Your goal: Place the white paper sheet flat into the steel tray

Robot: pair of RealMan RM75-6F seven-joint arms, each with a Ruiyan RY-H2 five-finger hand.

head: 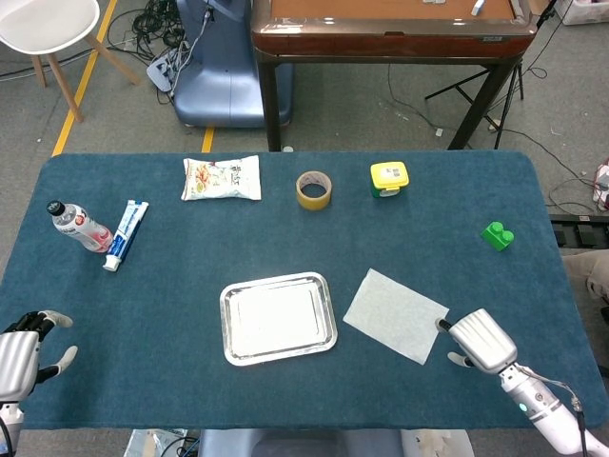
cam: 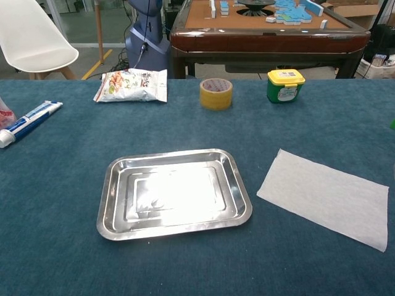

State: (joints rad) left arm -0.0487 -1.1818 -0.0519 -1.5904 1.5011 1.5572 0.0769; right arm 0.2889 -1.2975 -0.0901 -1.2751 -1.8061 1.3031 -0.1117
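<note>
Paper sheet (head: 395, 315) lies flat at centre-right, beside the steel tray (head: 228, 341). I'm on the approach: right hand (head: 479, 340) loose, empty, by its corner; next, pinch that edge.

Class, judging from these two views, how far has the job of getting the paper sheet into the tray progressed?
Nothing is done: the steel tray is empty. The right robot hand sits at the corner of the white paper sheet, which lies flat on the table. Gripping, lifting and placing remain.
</note>
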